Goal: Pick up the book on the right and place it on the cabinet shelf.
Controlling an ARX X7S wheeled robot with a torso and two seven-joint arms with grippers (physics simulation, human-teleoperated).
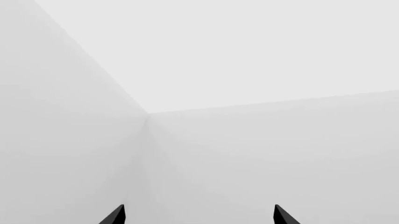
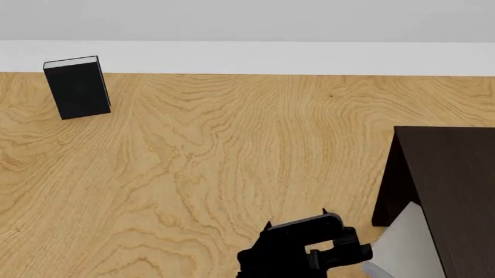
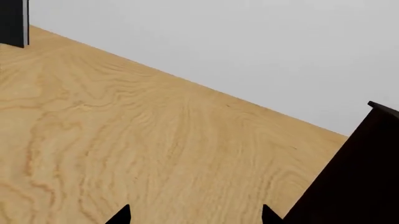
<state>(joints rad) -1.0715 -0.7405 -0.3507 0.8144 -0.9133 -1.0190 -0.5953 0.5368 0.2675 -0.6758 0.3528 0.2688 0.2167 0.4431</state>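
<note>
The wooden counter (image 2: 193, 185) fills the head view and the right wrist view, while the left wrist view shows only pale walls meeting at a corner. The dark cabinet (image 2: 452, 185) stands at the counter's right edge, its flat top visible from the head; the right wrist view catches only its dark side (image 3: 349, 182). A black book (image 2: 77, 87) stands upright near the far left corner. The light grey book (image 2: 406, 246) leans at the cabinet's near side, just beside the right gripper (image 2: 309, 252). The right fingers (image 3: 121, 217) are spread wide and hold nothing; the left fingers (image 1: 115, 215) likewise.
</note>
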